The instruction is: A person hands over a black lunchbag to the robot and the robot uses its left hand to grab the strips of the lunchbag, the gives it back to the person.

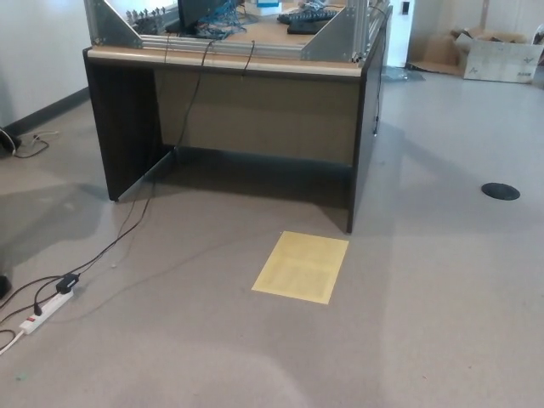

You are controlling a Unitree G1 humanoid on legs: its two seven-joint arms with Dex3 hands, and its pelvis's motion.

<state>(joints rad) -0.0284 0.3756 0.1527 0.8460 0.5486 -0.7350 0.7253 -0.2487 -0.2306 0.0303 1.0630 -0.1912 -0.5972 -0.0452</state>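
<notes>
Floor (255,365) fills the near part of the head view, grey and speckled. Neither robot hand shows, so whether their fingers are spread or closed cannot be told, and the black lunchbag appears nowhere in the view.

At the near left edge a white power strip (47,310) lies on the floor with dark plugs in it. A black cable (127,234) runs from it up and away toward the desk. Further in, right of centre, a yellow rectangular sheet (302,265) lies flat on the floor, just in front of the desk's right front corner and apart from it.

Beyond that stands a desk (255,110) with dark side panels, a tan front panel and a light top edge. Thin cables hang over its front lip. On the top sit metal frame pieces (336,34) and tangled wiring, and a dark keyboard (306,13) farther back.

To the right, well apart from the desk, a round black disc (501,189) sits in the floor. At the far right corner a cardboard box (497,51) rests by the wall.
</notes>
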